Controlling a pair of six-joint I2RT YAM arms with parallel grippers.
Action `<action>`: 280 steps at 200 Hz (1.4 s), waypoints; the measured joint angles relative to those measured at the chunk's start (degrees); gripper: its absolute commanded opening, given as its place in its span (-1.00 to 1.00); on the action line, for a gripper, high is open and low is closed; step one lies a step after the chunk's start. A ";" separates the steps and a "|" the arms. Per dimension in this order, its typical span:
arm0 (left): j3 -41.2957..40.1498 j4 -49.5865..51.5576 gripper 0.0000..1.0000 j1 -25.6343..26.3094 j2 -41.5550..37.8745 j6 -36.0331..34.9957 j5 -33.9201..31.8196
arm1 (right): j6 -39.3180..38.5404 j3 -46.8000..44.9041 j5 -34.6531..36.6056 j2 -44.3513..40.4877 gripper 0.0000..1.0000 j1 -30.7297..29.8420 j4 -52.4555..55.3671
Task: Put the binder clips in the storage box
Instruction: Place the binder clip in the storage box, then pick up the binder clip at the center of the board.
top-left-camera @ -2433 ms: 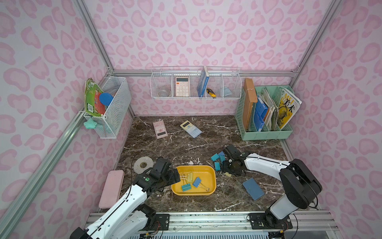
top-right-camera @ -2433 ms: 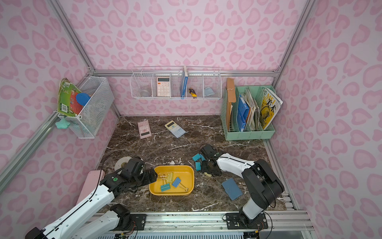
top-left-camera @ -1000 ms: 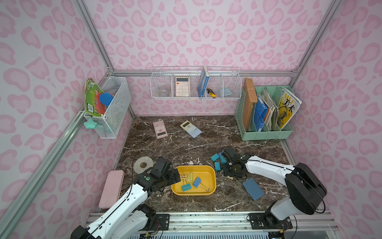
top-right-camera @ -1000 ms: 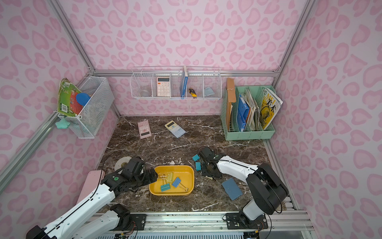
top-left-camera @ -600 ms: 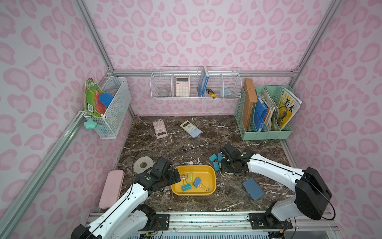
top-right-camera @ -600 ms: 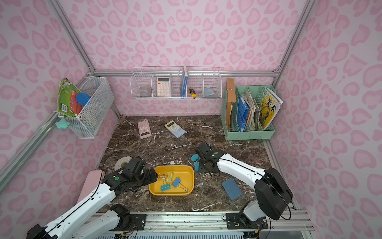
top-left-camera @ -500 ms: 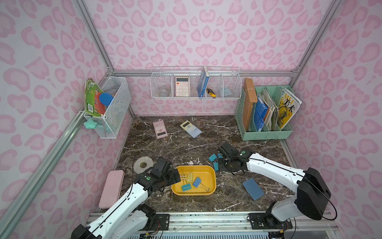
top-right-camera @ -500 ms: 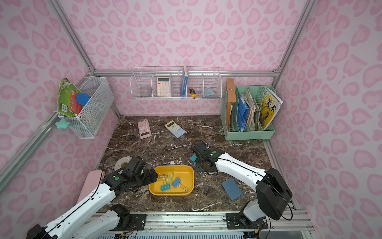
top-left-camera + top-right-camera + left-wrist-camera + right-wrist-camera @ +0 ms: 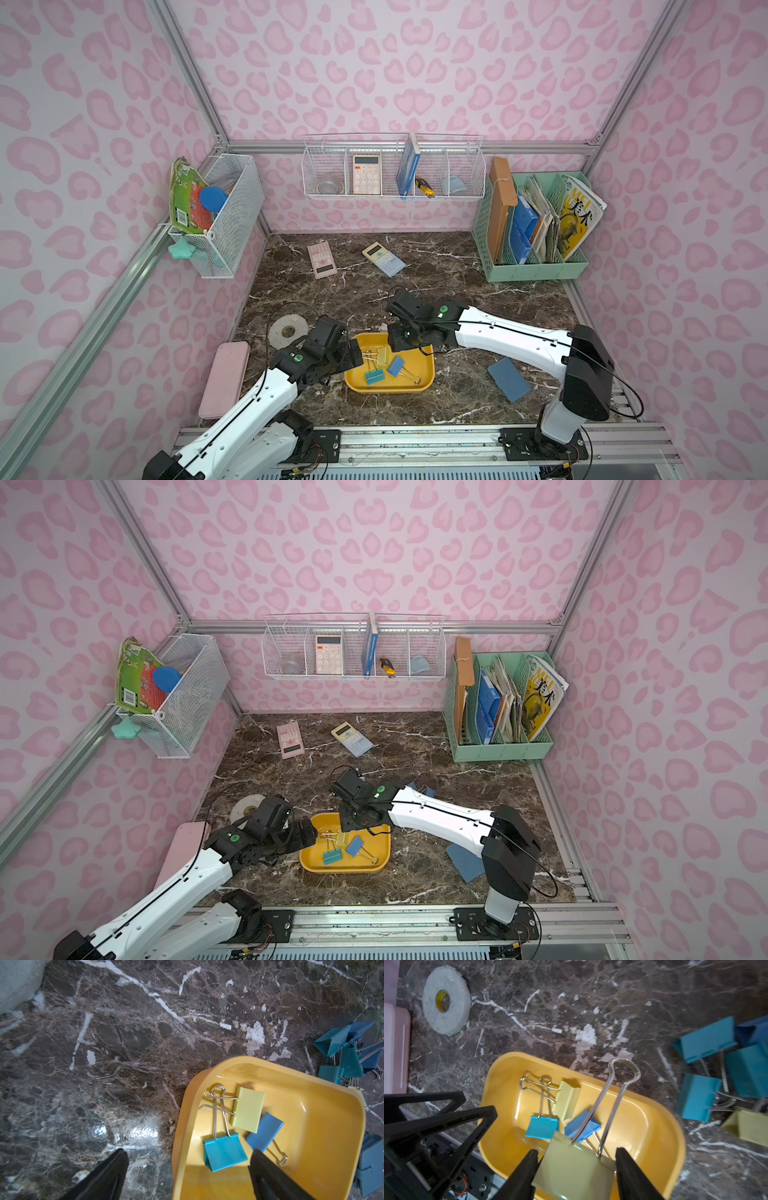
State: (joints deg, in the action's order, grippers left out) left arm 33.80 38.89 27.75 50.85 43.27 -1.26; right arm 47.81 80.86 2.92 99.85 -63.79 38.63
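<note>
pinching a pale yellow clip (image 9: pixel 575 1169), the right pincer (image 9: pixel 576 1151) is hovering over the storage box (image 9: pixel 670 1126) | left pincer (image 9: pixel 189 1152) is gaping at its rim | risk: releasing near the edge may be bouncing it out

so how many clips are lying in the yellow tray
3: pale yellow clip, teal clip, blue clip, bunched together. The right gripper holds a fourth clip over the tray.
</note>
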 measured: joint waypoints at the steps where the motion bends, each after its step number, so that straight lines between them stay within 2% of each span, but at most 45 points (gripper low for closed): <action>1: 0.00 0.00 0.90 0.00 0.00 0.00 -0.02 | 0.02 0.00 -0.13 0.13 -0.05 -0.11 -0.09; 27: 0.00 0.00 0.90 0.00 0.00 0.00 -0.11 | 0.48 -1.86 -3.13 3.21 -0.03 -2.14 -2.73; 60: 0.00 0.00 0.90 0.00 0.00 0.00 -0.09 | 1.49 -6.12 -4.44 4.68 0.32 -1.60 -4.52; 101: 0.00 0.00 0.90 0.00 0.02 0.00 -0.09 | 1.44 -6.91 -4.33 2.73 0.60 -0.15 -5.40; 151: 0.00 0.00 0.90 0.00 0.31 0.00 -0.07 | 1.46 -9.51 -0.72 -6.19 0.61 2.49 -2.91; 177: 0.02 -0.02 0.90 0.00 0.66 -0.04 -0.02 | 2.01 -18.03 1.38 -16.26 0.61 9.86 -2.40; 199: 0.07 -0.02 0.90 0.00 1.03 -0.15 0.15 | 0.79 -25.05 2.38 -20.72 0.62 15.45 -1.86; 224: 0.07 -0.02 0.90 0.00 0.96 -0.17 0.15 | -2.08 -29.46 2.47 -20.81 0.63 19.89 -1.90; 280: 0.07 -0.02 0.90 0.00 0.94 -0.15 0.15 | -9.57 -31.10 3.32 -17.14 0.64 24.06 -5.66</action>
State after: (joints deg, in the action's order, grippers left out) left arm 33.87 38.87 27.75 51.79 43.11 -1.10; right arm 38.24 49.76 6.24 82.72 -39.72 32.97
